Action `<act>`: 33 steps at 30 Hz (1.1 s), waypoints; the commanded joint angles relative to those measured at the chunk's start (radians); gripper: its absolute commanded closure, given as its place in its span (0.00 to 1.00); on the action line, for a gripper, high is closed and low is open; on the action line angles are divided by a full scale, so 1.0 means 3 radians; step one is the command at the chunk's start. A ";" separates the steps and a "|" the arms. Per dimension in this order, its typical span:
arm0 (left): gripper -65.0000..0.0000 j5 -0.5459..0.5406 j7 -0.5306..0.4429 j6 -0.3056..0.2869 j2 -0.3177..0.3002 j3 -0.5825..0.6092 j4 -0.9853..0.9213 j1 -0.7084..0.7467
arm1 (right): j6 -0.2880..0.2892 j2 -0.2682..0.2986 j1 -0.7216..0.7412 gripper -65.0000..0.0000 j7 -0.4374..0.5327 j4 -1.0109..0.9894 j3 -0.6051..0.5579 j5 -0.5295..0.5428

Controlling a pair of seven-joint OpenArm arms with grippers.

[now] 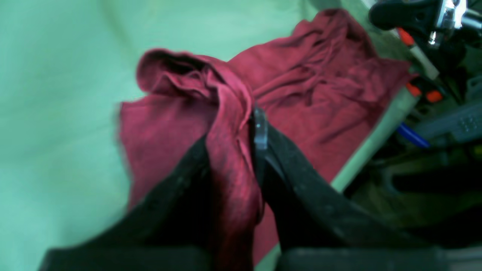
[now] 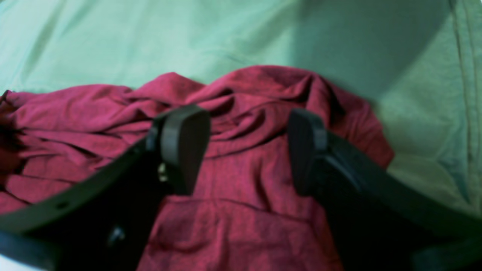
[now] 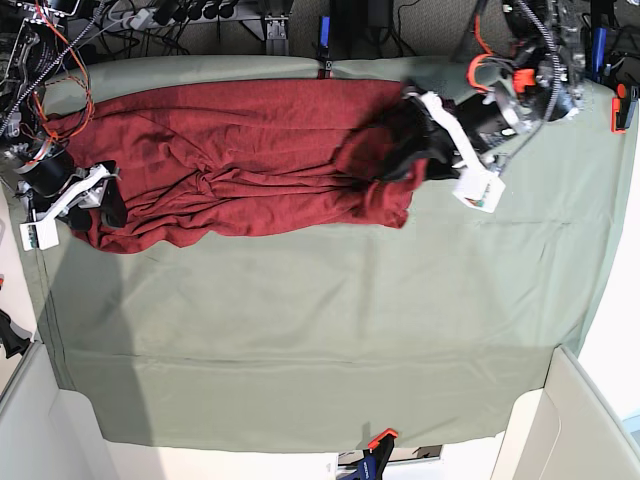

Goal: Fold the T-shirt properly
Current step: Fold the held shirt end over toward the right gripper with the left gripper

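One tool [image 1: 233,146] pinches the T-shirt [image 3: 240,150]; the other [image 2: 248,150] gapes.

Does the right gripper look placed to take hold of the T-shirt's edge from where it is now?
Probably yes. The right gripper stands open just above bunched folds of the T-shirt, with nothing between them; the left gripper is shut on cloth at the far end.

The base view looks straight down from high above, while both wrist views sit close behind their fingers, all three sharing the T-shirt [image 3: 240,160] on the green table cover [image 3: 300,340].
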 commanded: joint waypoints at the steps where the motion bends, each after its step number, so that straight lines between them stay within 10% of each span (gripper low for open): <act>1: 1.00 0.0023 -0.0118 -0.0031 0.0025 0.0078 0.0056 -0.0047 | 0.0000 0.0038 0.0034 0.44 0.0064 0.0062 0.0015 0.0058; 26: 1.00 0.1137 -0.0593 -0.0017 0.0793 0.1139 -0.0601 -0.0610 | -0.0001 0.0037 0.0034 0.44 -0.0010 0.0062 0.0015 0.0062; 30: 0.52 0.1134 -0.0729 -0.0031 0.0841 0.1212 -0.0638 -0.0624 | -0.0008 0.0038 0.0025 0.44 -0.0025 0.0062 0.0017 0.0061; 33: 0.40 0.1035 -0.0689 -0.0031 0.0909 0.1227 -0.0637 -0.0626 | -0.0103 0.0069 0.0027 0.44 -0.0023 0.0062 0.0057 0.0041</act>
